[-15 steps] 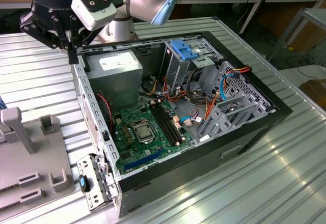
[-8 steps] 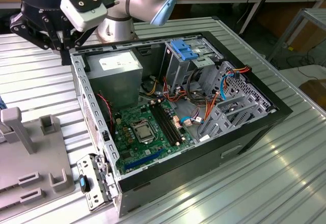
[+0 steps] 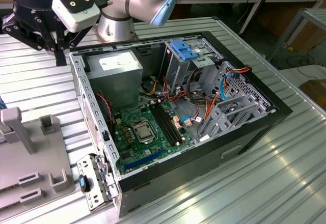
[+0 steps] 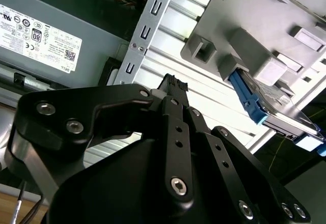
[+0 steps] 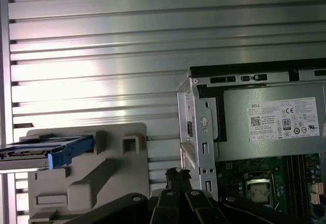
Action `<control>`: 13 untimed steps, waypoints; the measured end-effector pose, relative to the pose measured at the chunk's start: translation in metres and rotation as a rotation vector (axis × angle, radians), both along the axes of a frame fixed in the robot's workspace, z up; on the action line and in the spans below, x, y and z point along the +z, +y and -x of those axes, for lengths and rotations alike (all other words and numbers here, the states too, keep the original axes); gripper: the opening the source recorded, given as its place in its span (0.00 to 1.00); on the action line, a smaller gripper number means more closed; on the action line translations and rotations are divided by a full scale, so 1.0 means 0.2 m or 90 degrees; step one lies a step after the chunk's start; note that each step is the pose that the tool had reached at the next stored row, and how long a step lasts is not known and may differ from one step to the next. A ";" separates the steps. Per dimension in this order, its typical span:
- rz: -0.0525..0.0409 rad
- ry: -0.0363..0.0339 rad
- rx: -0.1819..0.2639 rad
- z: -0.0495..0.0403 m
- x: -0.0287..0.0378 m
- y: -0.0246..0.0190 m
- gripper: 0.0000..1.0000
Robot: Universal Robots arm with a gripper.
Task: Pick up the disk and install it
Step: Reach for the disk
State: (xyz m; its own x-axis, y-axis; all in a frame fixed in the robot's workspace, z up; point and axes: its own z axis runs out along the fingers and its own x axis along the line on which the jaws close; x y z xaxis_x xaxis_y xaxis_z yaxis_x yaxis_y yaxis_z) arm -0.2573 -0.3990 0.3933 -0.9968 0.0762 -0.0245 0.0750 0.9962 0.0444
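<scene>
Black metal links of our gripper (image 4: 173,85) converge on fingertips pressed together, with nothing between them, above the ribbed aluminium table (image 5: 153,30). Just beyond, in both wrist views, we see the grey hard disk in its bright blue carrier (image 4: 265,104) standing on edge in the pale grey plastic fixture plate (image 4: 244,5). Nearer the fingers lies the open black computer case (image 3: 254,127).

the arm (image 3: 147,2) hovers, its fingers (image 4: 174,89) pressed together, empty.
</scene>
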 end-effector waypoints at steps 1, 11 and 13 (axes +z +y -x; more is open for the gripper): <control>0.0000 0.0000 0.000 0.006 0.000 0.000 0.11; 0.0000 0.0000 0.000 0.080 0.000 0.000 0.11; 0.0000 0.0000 0.000 0.104 0.000 0.002 0.11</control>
State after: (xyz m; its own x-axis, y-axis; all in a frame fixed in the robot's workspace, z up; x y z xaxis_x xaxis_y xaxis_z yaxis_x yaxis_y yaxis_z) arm -0.2780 -0.3985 0.3934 -0.9968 0.0762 -0.0244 0.0750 0.9962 0.0444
